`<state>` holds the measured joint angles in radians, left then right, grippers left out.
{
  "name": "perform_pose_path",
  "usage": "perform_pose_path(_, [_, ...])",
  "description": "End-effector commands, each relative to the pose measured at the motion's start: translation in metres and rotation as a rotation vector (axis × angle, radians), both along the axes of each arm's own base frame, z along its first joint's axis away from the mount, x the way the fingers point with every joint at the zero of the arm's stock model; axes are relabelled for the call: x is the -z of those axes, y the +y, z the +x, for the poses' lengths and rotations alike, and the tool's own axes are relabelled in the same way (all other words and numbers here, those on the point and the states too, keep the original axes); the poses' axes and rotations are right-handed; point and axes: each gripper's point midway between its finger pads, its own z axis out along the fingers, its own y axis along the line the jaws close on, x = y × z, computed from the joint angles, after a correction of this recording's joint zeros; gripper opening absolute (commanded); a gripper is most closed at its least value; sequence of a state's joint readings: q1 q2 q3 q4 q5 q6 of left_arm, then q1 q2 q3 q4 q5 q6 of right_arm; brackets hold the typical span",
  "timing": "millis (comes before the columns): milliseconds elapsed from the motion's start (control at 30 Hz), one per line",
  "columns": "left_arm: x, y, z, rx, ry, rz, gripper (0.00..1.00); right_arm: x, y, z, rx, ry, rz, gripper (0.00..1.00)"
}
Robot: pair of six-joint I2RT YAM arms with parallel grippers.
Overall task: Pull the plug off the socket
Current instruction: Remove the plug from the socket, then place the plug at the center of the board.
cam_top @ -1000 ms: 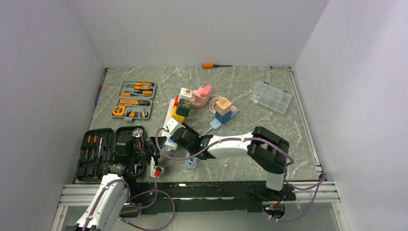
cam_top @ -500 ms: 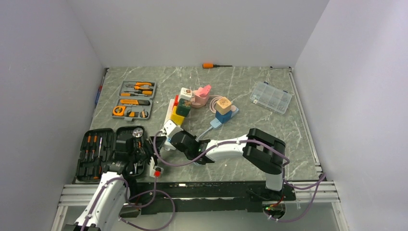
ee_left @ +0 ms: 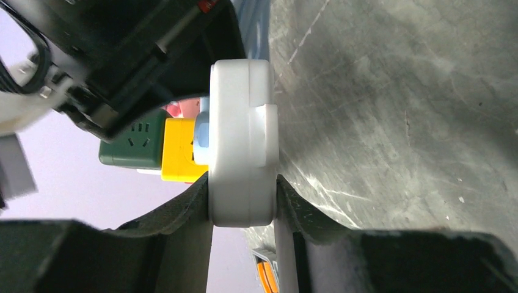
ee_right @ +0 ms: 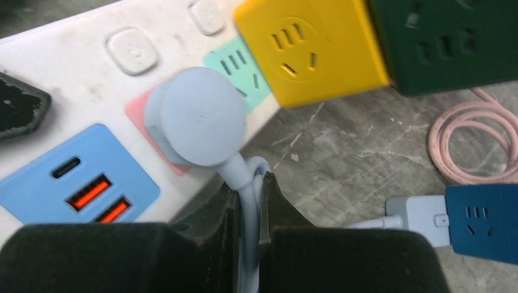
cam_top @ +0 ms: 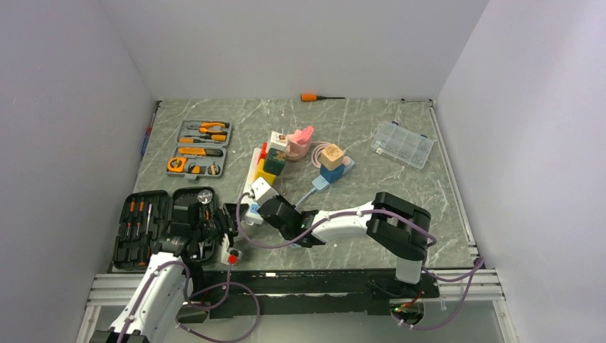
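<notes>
Change noted: against the top view of half a second ago, the right gripper [ee_right: 247, 186] has drawn back a little toward the lower right. The round pale-blue plastic plug [ee_right: 195, 119] nonetheless sits on its pink outlet panel. It appears fully seated, though the wrist view hides any gap beneath it. Judgement: the pull has begun, but nothing has been released.

Right gripper: closed on the plug's pale-blue cord, just below the plug body, not on the body itself. A pull there loads the cord neck.

Left gripper [ee_left: 242, 183]: clamped across the near end of the long white rectangular plastic power strip [ee_right: 79, 91], holding that end up off the grey marbled table [ee_right: 342, 152].

Location: in the top view the strip lies left of centre, running from the two grippers up toward mid-frame. The plug is near its lower end, between a blue USB panel [ee_right: 79, 183] and a yellow cube adapter [ee_right: 311, 49].

Appearance: smooth domed cap, unmarked, cord leaving its lower edge.
</notes>
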<state>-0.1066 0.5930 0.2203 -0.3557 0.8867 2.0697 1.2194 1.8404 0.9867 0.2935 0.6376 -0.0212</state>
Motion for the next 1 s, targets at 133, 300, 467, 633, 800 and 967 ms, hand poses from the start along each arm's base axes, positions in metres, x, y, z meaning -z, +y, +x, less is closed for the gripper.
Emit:
perform_pose_path(133, [0.02,0.015,-0.001,-0.035,0.054,0.12,0.0,-0.065,-0.039,0.036,0.296,-0.111,0.254,0.0])
perform_pose_path(300, [0.022,0.016,-0.001,-0.041,0.055,0.124,0.0,-0.065,-0.036,0.035,0.289,-0.098,0.26,0.0])
perform_pose_path(467, [0.022,0.018,0.007,-0.071,0.031,0.116,0.0,-0.053,-0.037,0.024,0.251,-0.056,0.234,0.0])
perform_pose_path(633, [0.036,0.022,0.012,-0.109,0.07,0.116,0.09,-0.021,-0.045,-0.01,0.151,0.061,0.163,0.0])
perform_pose_path(800, [0.045,0.025,0.014,-0.122,0.123,0.132,0.29,0.011,-0.056,-0.057,0.057,0.238,0.096,0.0])
perform_pose_path(967, [0.051,0.025,0.01,-0.123,0.151,0.134,0.42,0.039,-0.075,-0.089,0.081,0.403,0.088,0.0])
